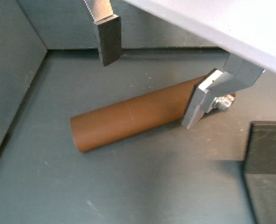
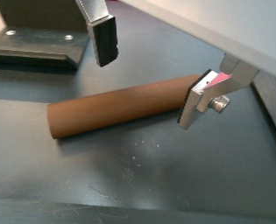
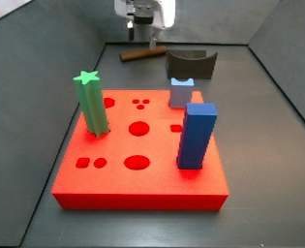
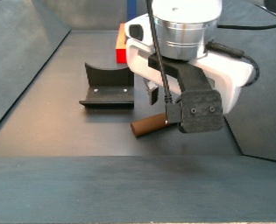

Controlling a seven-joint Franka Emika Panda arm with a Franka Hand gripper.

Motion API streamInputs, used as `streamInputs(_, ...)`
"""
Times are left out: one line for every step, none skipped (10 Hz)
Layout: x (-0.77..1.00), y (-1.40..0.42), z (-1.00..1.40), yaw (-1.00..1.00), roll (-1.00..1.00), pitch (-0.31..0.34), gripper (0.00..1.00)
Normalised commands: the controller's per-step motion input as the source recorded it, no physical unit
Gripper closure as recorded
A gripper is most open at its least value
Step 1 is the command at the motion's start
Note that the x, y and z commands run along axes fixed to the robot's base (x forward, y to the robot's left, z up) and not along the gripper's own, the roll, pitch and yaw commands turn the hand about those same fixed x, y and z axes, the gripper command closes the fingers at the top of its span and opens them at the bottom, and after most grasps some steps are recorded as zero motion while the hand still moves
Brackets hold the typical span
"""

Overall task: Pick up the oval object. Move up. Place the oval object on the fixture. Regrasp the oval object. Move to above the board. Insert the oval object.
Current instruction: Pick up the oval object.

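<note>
1 oval object (image 1: 134, 116) below 2 parted gripper (image 1: 155, 77) fingers (image 1: 109, 44)

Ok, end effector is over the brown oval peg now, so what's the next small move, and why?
Probably lower a little further, then close. The slim brown oval peg lies flat on the floor, and the end effector is open and hovering above it, its silver fingers on either side but seemingly not yet touching. The dark notched fixture sits apart, out of the way.
</note>
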Motion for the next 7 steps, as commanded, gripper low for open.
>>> streamInputs(0.0, 0.04, -0.21, -0.5, -0.29, -0.229, 0.0)
streamInputs(0.13, 0.0, -0.29, -0.65, -0.28, -0.21, 0.0)
streamInputs(0.16, 0.0, -0.35, -0.65, -0.16, -0.134, 0.0)
streamInputs(0.0, 0.0, -0.36, -0.57, -0.01, 0.0, 0.0)
streamInputs(-0.12, 0.0, -0.36, -0.51, -0.01, -0.08, 0.0)
streamInputs(-0.07, 0.0, -0.41, -0.45, -0.06, -0.173, 0.0)
streamInputs(0.0, 0.0, -0.35, -0.43, -0.09, -0.24, 0.0)
